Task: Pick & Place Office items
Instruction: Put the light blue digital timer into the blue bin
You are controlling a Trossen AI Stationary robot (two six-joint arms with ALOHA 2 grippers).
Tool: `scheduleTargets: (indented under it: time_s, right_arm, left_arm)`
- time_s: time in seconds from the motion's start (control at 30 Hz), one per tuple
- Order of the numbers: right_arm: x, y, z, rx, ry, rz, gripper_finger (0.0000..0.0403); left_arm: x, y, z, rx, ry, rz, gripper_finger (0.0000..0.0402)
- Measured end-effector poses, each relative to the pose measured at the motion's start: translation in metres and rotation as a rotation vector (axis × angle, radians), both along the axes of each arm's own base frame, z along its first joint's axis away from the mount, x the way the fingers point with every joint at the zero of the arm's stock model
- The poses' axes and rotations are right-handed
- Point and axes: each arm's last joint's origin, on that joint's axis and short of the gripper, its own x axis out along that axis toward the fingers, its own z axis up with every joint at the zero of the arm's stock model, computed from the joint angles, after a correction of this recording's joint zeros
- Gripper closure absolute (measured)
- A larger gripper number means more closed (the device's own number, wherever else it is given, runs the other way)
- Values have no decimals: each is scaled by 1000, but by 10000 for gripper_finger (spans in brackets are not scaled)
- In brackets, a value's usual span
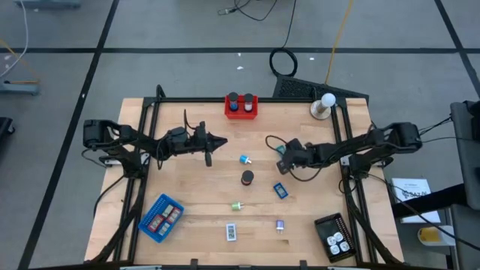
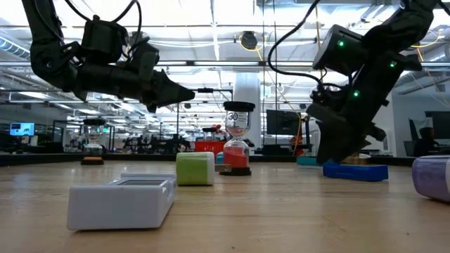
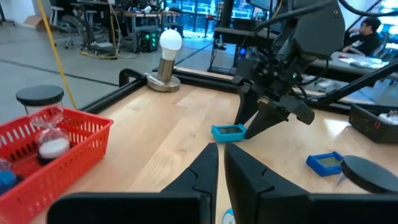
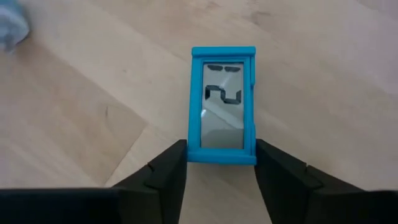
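1. Left gripper (image 1: 220, 140) hangs above the table, its fingers (image 3: 205, 169) nearly closed and empty.
2. Right gripper (image 4: 221, 165) is closed on the teal block (image 4: 222, 104) (just off the table (image 1: 195, 195)); its near end sits between the fingers, long axis pointing away from the wrist.

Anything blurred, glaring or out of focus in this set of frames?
Right wrist view: the teal rectangular block between the right gripper fingers is sharp, with pale reflections on its clear window; a bluish object in the corner is blurred. Low view: the white rectangular piece up front is soft and ceiling lights are bright. Left wrist view: the left gripper fingers look soft.
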Motion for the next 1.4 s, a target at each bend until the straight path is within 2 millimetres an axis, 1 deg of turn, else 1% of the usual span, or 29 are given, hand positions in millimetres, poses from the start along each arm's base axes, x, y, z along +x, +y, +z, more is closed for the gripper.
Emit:
scheduleTargets:
  time_s: [0.13,0.27,0.47,0.57,0.67,0.73,0.83,0.93,1.03,1.17,1.4]
  right_arm:
    - [3,0,4,-39,27,128,244]
    - [17,-6,20,-111,30,290,249]
    - [46,-18,58,-253,-4,534,244]
    - [60,-20,68,-323,8,643,246]
    - [74,-19,75,-388,-1,711,245]
    - [79,-18,77,-428,-16,745,243]
    - [83,-12,81,-510,-44,810,243]
    - [86,-7,84,-573,-53,870,244]
    - [88,-3,86,-634,-54,920,243]
    - [89,0,88,-699,-34,923,243]
    - [90,-1,89,-738,-14,924,242]
  left_arm:
    - [0,0,-1,-63,0,5,357]
    - [7,0,-2,-111,59,2,328]
    - [32,-9,6,-97,216,-46,245]
    - [46,-13,15,-64,290,-21,195]
    - [54,-15,21,-62,364,22,149]
    - [57,-16,25,-108,351,-10,125]
    - [58,-12,28,-269,304,-48,101]
    - [56,-5,28,-485,274,-31,94]
    - [57,-2,30,-602,232,-24,100]
    - [59,-5,37,-673,157,-47,121]
    - [61,-13,39,-721,127,-41,169]
